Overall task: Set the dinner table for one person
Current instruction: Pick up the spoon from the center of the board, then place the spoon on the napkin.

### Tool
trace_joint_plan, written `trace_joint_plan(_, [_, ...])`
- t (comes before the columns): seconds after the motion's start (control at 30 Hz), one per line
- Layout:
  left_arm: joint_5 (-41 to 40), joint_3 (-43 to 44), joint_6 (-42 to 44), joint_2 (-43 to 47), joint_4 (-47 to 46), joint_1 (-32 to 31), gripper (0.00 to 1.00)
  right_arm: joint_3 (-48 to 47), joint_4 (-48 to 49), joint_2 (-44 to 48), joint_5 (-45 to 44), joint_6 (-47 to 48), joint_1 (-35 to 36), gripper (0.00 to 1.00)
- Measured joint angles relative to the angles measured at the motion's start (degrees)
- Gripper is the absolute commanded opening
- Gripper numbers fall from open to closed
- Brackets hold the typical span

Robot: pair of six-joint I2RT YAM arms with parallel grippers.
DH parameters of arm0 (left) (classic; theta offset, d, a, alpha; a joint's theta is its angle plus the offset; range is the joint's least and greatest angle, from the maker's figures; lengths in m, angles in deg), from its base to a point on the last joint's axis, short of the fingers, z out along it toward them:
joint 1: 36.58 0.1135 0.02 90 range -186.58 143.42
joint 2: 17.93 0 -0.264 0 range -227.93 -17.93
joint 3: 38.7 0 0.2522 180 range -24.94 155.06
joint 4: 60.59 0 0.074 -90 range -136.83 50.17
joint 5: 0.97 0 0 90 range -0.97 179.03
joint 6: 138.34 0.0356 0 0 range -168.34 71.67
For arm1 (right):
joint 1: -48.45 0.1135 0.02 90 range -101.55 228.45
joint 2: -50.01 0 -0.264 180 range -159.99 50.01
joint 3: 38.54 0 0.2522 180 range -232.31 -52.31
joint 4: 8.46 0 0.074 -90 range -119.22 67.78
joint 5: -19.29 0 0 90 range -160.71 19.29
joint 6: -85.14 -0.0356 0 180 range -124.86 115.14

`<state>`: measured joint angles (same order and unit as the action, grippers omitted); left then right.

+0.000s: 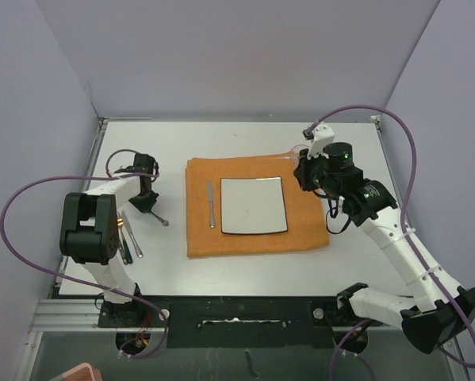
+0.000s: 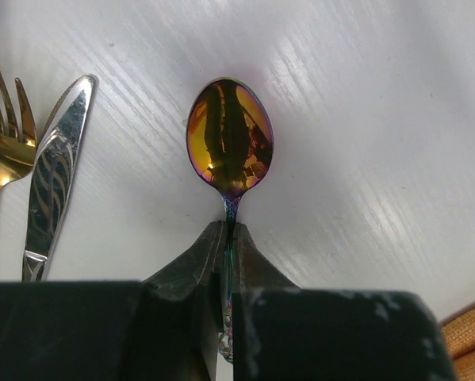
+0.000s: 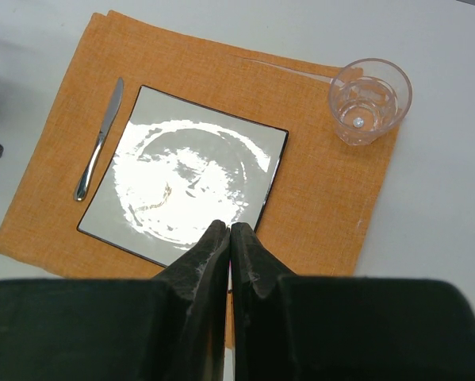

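The white desk (image 1: 253,275) filled the floor of the enclosure, and the orange mat (image 1: 310,232) lay flat at its middle, with bare desk showing on every side of the mat.

The left hand (image 2: 227,230) was low over the desk to the left of the mat, well apart from its edge. Its two fingers were pinched on the thin handle of a spoon (image 2: 230,135). The right hand (image 3: 225,234) hung above the right side of the mat, its fingers pressed together with nothing between them.

A square white plate (image 1: 254,205) with a dark rim sat on the mat, near its centre and wholly inside its edges. A clear glass (image 3: 369,101) stood upright on the far right corner of the mat, close to the edge.

A silver knife (image 1: 212,204) lay on the left part of the mat, just beside the left edge of the plate and running along it, clear of the rim.

The spoon, iridescent with a gold and purple sheen, was off the mat on its left side, bowl pointing away from the wrist camera. Whether the bowl touched the desk could not be told.

Farther left of the mat than the spoon, a second silver knife (image 2: 55,178) and a gold fork (image 2: 3,151) lay side by side on the desk.
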<state>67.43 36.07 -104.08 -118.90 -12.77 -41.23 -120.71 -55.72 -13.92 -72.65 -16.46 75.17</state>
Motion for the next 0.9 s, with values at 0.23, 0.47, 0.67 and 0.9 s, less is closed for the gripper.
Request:
trace_joint_plan(0.23, [0.3, 0.5, 4.2, 0.3, 0.1, -2.0, 0.0, 0.0, 0.0, 0.0, 0.0, -0.5, 0.0, 0.03])
trace_joint_plan(0.47, [-0.2, 6.1, 13.9, 5.0, -0.1, -11.0, 0.0, 0.0, 0.0, 0.1, -0.3, -0.9, 0.0, 0.03])
trace_joint_plan(0.67, [-0.3, 9.2, 21.0, 8.7, -0.7, -19.2, 0.0, 0.1, 0.0, 1.3, -0.7, -1.2, 0.0, 0.03])
trace_joint_plan(0.9, [0.0, 9.0, 23.9, 8.8, -0.8, -22.8, 0.0, 0.6, 0.0, 2.6, -0.7, -2.4, 0.0, 0.03])
